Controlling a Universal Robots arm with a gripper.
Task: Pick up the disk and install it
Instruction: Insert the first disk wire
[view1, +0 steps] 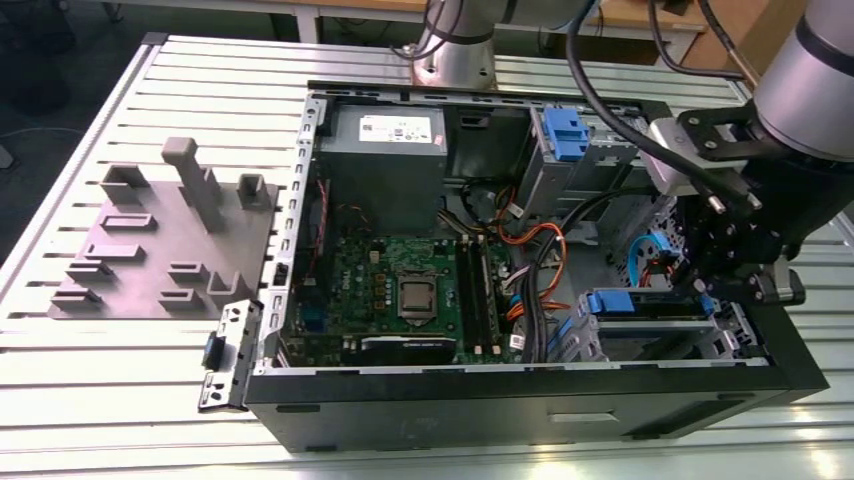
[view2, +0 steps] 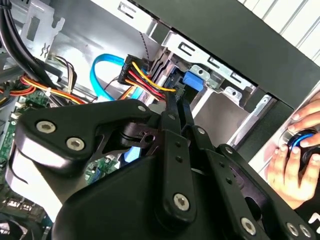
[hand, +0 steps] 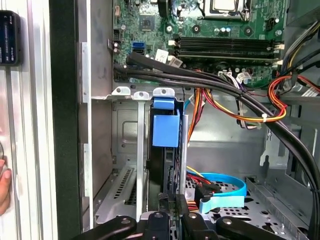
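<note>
The disk (view1: 627, 300), edged by its blue plastic frame, sits in the drive cage at the case's lower corner on the exterior view's right. My gripper (view1: 705, 285) reaches into the case at the disk's outer end. In the first wrist view the disk (hand: 166, 131) stands on edge in a cage slot, and my gripper (hand: 172, 212) has its two black fingers closed on either side of the near end. In the second wrist view the gripper (view2: 172, 107) narrows to a point at the blue frame (view2: 192, 81).
The open computer case (view1: 534, 395) lies on a slatted table. Inside are the motherboard (view1: 400, 290), a grey metal box (view1: 387, 150) and bundled cables (hand: 235, 97) near the cage. A grey slotted tray (view1: 160, 250) stands outside. A person's hand (view2: 295, 150) rests beside the case.
</note>
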